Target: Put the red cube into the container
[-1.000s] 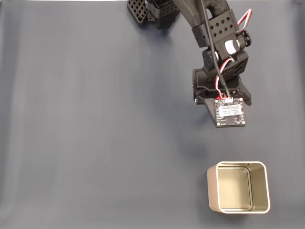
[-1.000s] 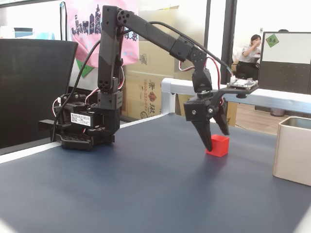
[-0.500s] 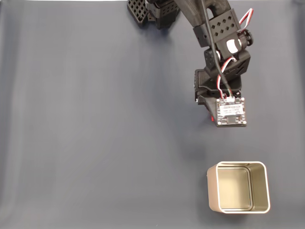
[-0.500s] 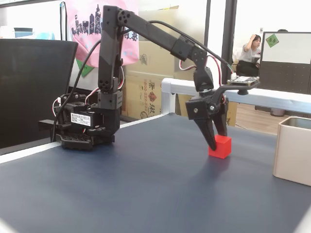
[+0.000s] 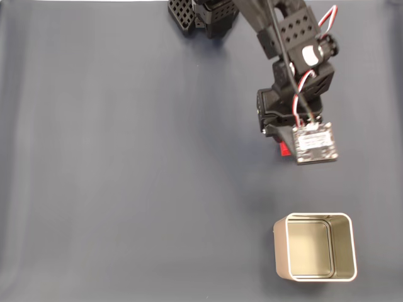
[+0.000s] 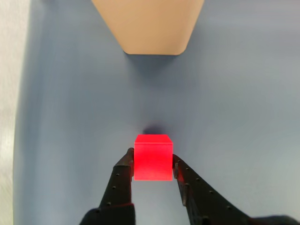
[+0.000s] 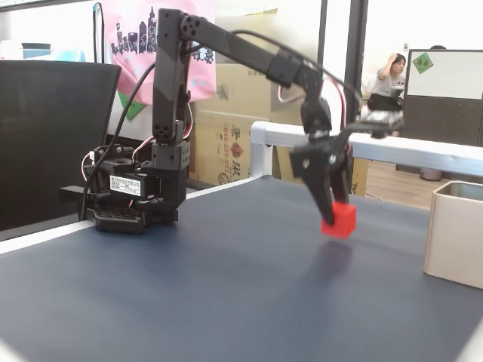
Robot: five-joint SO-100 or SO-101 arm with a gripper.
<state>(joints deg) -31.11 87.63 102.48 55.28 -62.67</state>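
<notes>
Legible text: little. White sticker on arm base, 9 o'clock in a fixed view — printed lines, too small to read. Cardboard box behind arm, 12 o'clock — red characters, unreadable. Green note on board, 2 o'clock — illegible mark

The black arm reached out from its base, wrist bent downward. Its two-fingered hand pointed down, both fingers clamped on a small bright red cube, clear of the worktop.
</notes>
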